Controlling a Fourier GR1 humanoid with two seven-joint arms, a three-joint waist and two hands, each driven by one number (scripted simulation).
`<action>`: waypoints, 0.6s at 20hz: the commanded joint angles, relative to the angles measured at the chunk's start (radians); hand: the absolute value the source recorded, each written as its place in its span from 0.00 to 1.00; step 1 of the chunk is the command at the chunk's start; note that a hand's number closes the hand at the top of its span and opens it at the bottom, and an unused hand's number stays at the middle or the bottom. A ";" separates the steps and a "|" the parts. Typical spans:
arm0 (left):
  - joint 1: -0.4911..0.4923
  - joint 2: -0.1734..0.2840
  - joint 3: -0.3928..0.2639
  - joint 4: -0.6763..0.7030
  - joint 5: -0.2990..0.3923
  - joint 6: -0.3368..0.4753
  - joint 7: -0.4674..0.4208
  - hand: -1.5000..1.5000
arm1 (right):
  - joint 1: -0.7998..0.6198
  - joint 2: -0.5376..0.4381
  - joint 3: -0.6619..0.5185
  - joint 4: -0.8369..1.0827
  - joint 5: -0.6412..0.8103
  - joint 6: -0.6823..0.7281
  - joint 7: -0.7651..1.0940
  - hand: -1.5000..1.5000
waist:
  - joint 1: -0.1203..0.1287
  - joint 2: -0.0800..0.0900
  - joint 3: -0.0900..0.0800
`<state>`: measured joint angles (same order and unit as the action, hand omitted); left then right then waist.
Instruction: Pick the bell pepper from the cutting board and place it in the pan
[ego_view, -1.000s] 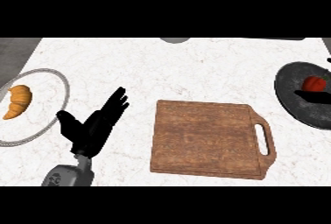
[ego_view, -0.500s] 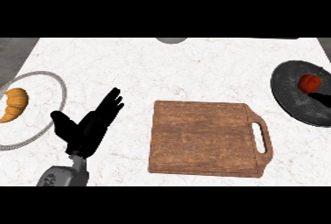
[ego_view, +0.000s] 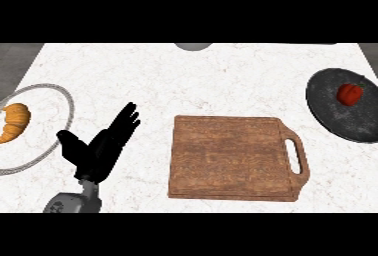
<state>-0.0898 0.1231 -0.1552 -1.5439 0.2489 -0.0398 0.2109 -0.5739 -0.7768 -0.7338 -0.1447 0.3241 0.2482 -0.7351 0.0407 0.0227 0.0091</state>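
- Sitting inside the dark round pan (ego_view: 336, 117), the red bell pepper (ego_view: 350, 93) lies toward the pan's upper part, at about two o'clock from the middle of the view.
- No hand touches the pepper; it rests alone on the pan's grey floor.
- The pan itself lies at the counter's right side, at roughly three o'clock, partly cut by the view's right edge.
- The wooden cutting board (ego_view: 229, 157) lies flat at about five o'clock from the centre, bare on top, its handle slot facing the pan but well apart from it.
- The left hand (ego_view: 96, 150) shows at about eight o'clock, fingers straight and spread, pointing up toward one o'clock, thumb out to the left; it has hold of nothing.
- Its grey forearm (ego_view: 72, 202) comes in from the lower edge.
- A croissant (ego_view: 13, 122) lies on a white plate (ego_view: 63, 97) at nine o'clock, just beside the left hand's thumb.
- The white marbled counter (ego_view: 184, 80) carries everything; a grey rounded shape (ego_view: 193, 46) peeks in at twelve o'clock.
- The right hand does not show.
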 joint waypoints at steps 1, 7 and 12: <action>0.027 -0.017 -0.024 -0.027 -0.017 0.013 -0.001 0.50 | 0.050 -0.059 -0.005 0.002 -0.011 0.132 -0.043 0.00 | -0.002 -0.005 0.000; 0.004 -0.006 -0.007 -0.016 -0.015 0.010 0.019 0.50 | 0.133 -0.055 0.011 -0.012 -0.002 0.191 -0.146 0.00 | -0.011 -0.005 0.000; 0.035 -0.024 -0.015 0.026 -0.037 0.010 -0.034 0.50 | 0.140 -0.070 0.020 -0.017 -0.004 0.222 -0.126 0.00 | -0.011 -0.006 -0.001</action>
<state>-0.0781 0.1159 -0.1529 -1.5540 0.2410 -0.0340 0.2200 -0.4600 -0.8418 -0.7206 -0.1636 0.3187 0.3820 -0.7927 0.0325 0.0166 0.0084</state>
